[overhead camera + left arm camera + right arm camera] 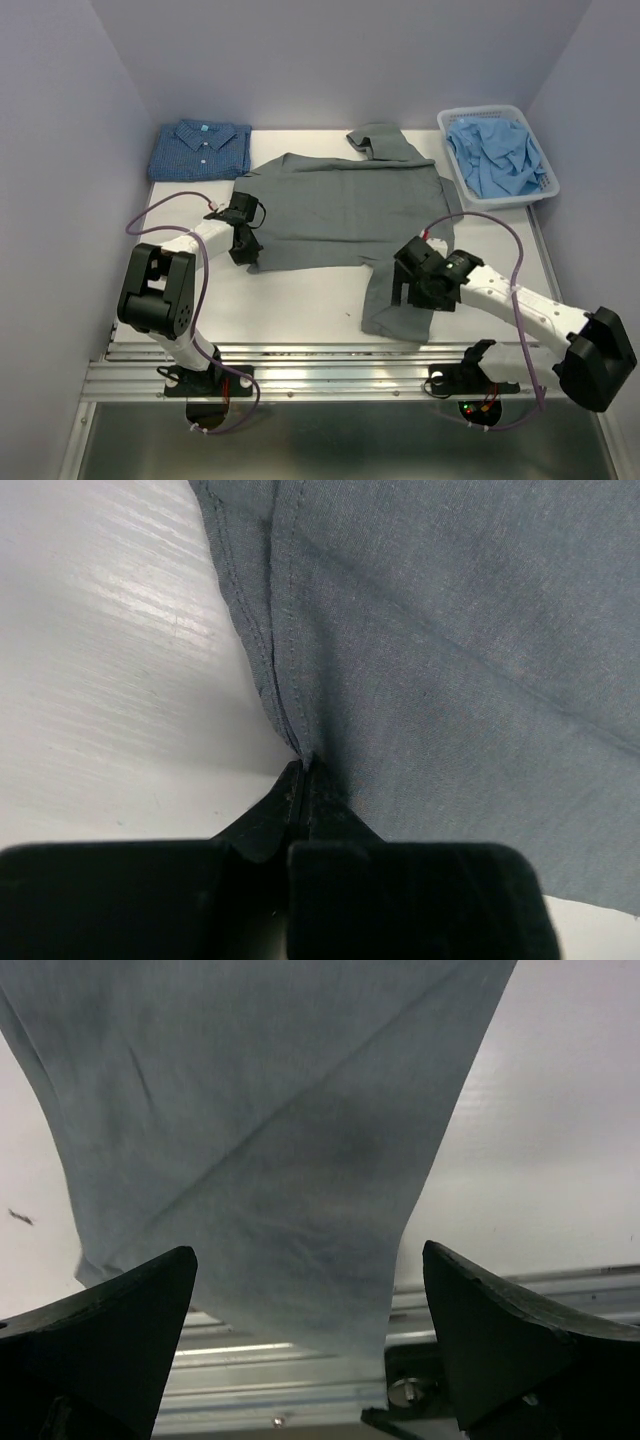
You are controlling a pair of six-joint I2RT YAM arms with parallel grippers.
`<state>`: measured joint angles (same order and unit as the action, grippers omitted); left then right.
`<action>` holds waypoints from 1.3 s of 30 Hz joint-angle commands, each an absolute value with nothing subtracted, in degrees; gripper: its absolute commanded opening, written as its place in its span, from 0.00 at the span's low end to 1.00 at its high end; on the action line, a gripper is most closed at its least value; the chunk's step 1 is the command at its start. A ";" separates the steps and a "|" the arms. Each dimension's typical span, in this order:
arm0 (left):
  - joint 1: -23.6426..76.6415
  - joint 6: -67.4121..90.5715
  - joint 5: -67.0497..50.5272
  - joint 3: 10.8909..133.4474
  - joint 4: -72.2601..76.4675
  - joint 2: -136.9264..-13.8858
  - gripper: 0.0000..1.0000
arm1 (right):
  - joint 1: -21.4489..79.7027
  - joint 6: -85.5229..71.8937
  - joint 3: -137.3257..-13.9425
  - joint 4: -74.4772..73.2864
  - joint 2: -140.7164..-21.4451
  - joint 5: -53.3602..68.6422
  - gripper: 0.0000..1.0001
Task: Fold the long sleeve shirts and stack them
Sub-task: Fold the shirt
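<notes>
The grey shirt (340, 205) lies spread on the white table (300, 300). The left gripper (303, 770) is pinched tight on its stitched left edge, which only the left wrist view shows plainly. The right gripper (415, 290) stands wide apart above the sleeve (385, 315) that trails to the near edge, and holds nothing. A folded blue checked shirt (200, 148) sits at the far left, and a basket (512, 201) of pale blue cloth at the far right. The walls are pale lilac.
</notes>
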<state>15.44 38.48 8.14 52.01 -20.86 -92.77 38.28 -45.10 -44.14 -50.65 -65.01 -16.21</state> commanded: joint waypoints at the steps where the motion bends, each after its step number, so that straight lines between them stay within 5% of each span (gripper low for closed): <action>1: 16.17 37.88 6.06 51.94 -26.28 -93.69 0.00 | 46.04 -54.48 -48.16 -61.86 -67.76 -22.22 1.00; 9: 16.17 37.88 5.89 52.38 -26.80 -93.43 0.00 | 60.20 -47.03 -49.04 -57.42 -74.52 -15.39 1.00; 18: 16.17 38.06 6.42 52.30 -27.42 -92.38 0.00 | 60.82 -43.51 -45.88 -45.45 -81.55 -15.37 0.96; 19: 16.17 38.06 6.42 52.21 -27.60 -92.20 0.00 | 60.82 -43.33 -46.05 -45.00 -82.52 -16.69 0.88; 21: 16.17 38.14 6.33 52.29 -27.95 -91.58 0.00 | 60.82 -42.98 -47.89 -45.43 -85.15 -19.94 0.34; 23: 16.17 38.23 6.33 52.12 -28.65 -90.27 0.00 | 60.82 -43.06 -49.82 -50.24 -86.22 -20.39 0.01; 32: 16.17 38.85 5.19 47.20 -34.53 -79.11 0.00 | 60.82 -35.77 -55.11 -57.30 -64.35 3.85 0.01; 39: 16.08 38.41 2.81 46.32 -39.72 -73.83 0.00 | 60.82 -36.39 -61.86 -62.31 -55.91 8.79 0.01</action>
<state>15.77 38.44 3.73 46.59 -34.61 -76.38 60.73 -37.67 -56.55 -59.33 -58.26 2.98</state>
